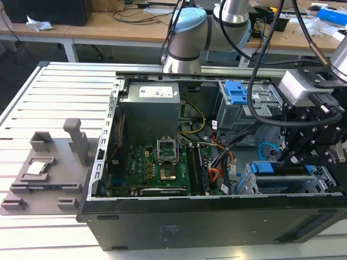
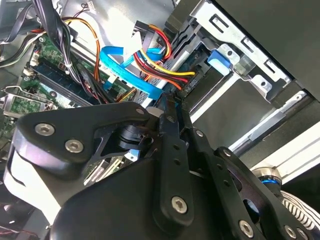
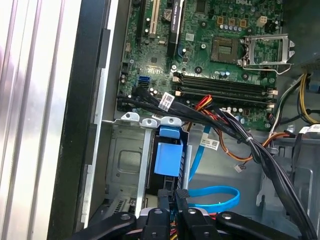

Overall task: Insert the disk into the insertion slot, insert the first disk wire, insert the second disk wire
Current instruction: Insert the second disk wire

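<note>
The disk (image 1: 267,168), in its bright blue carrier (image 3: 168,157), sits inside the insertion slot (image 1: 246,184), a silver perforated cage (image 3: 125,160). The first disk wire (image 2: 160,52), a red and orange bundle, runs into a black plug at the disk's back edge. The second disk wire (image 2: 125,70), a glossy light-blue cable, loops (image 3: 215,197) toward my gripper (image 2: 172,106), and its end meets the fingertips. In the exterior view my gripper (image 1: 293,160) hangs just over the disk's rear. Its fingers (image 3: 165,200) stand close together, shut on that cable end.
A taller grey cage with a blue clip (image 1: 237,92) stands behind the arm. The motherboard (image 1: 157,168) and power supply (image 1: 149,100) are at the exterior view's left inside the case. Thick black cables (image 3: 235,125) cross beside the cage. A grey fixture (image 1: 43,173) lies outside the case.
</note>
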Action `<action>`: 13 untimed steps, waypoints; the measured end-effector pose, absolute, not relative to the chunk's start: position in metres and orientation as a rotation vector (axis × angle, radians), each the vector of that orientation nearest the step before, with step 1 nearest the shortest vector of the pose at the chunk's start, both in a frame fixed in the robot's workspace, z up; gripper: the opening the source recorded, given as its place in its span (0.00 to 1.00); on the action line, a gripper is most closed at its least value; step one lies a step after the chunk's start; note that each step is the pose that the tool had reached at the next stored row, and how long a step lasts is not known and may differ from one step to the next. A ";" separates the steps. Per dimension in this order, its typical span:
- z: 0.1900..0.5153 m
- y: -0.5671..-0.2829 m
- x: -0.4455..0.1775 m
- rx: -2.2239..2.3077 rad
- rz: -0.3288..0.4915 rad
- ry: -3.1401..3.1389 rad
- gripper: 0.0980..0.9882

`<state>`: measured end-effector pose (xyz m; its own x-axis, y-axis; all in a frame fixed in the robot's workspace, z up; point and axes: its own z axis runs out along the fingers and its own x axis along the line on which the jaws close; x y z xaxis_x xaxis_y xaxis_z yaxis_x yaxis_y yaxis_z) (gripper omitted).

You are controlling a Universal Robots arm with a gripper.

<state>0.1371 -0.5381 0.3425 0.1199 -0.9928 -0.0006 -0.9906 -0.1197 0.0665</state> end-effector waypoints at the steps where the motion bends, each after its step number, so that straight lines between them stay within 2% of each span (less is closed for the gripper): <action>1: 0.344 -0.538 0.137 2.313 -0.068 -2.050 0.07; 13: 0.337 -0.538 0.138 2.292 -0.069 -2.074 0.07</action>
